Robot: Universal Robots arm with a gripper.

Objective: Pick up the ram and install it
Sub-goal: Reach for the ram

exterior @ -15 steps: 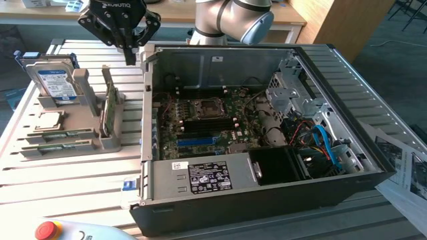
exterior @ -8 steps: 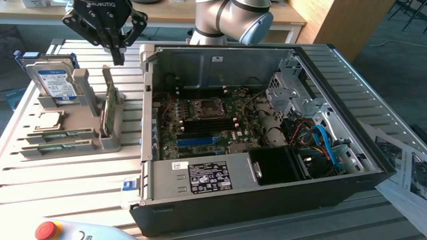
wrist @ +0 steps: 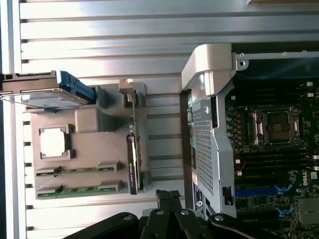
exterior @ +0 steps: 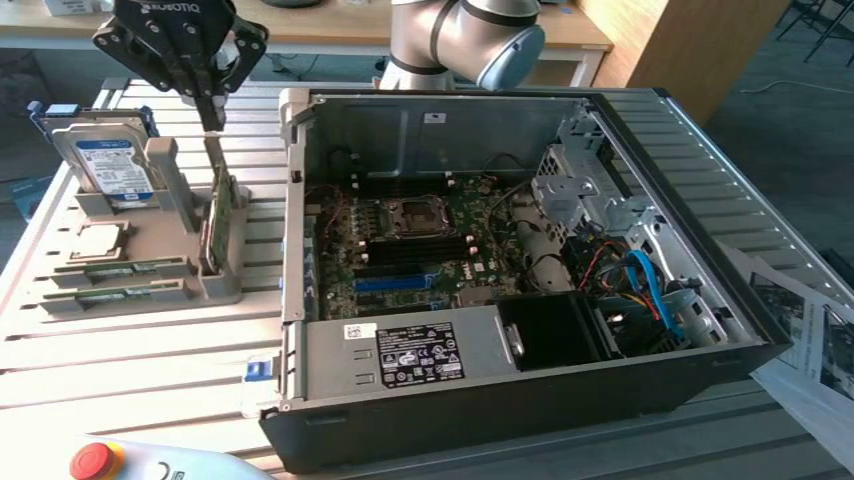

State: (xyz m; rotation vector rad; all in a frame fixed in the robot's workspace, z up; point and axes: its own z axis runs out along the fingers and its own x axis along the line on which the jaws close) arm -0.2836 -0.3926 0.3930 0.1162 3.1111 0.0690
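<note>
Claw (exterior: pixel 211 120) (wrist: pixel 167 195): fingers together, nothing between them. It hangs high over the table, near the case-side edge of the grey holder (exterior: pixel 174 200) (wrist: pixel 94 144), not touching the ram.

Ram: two memory sticks in the near slots of the holder, not yet lifted.

Risks, as judged:
- With the fingers together, a descent over the ram would land them on its top edge instead of either side of it. That could chip the board or jam it in the slot.
- The ram is thin and held only along its lower edge, so an off-centre pinch could tilt it or drag the holder across the slatted surface (exterior: pixel 134 350) (wrist: pixel 99 30).
- The case wall stands just beside the holder and the claw's linkage is wide, so a sideways drift could strike it.
- A crooked grip would later bring the ram to the board's slots (exterior: pixel 414 250) askew.

Containers:
- Holder: hard drive (exterior: pixel 107 160) (wrist: pixel 55 92) upright at the far end, square processor (exterior: pixel 96 240) (wrist: pixel 54 141) in its recess, two memory sticks (exterior: pixel 114 280) (wrist: pixel 75 180) (the ram) in the near slots, and an upright expansion card.
- Case: open, with the processor socket (exterior: pixel 416 215) (wrist: pixel 276 127) apparently empty, the power supply (exterior: pixel 414 355) at the near side and blue cables (exterior: pixel 654 290) at the exterior view's right.
</note>
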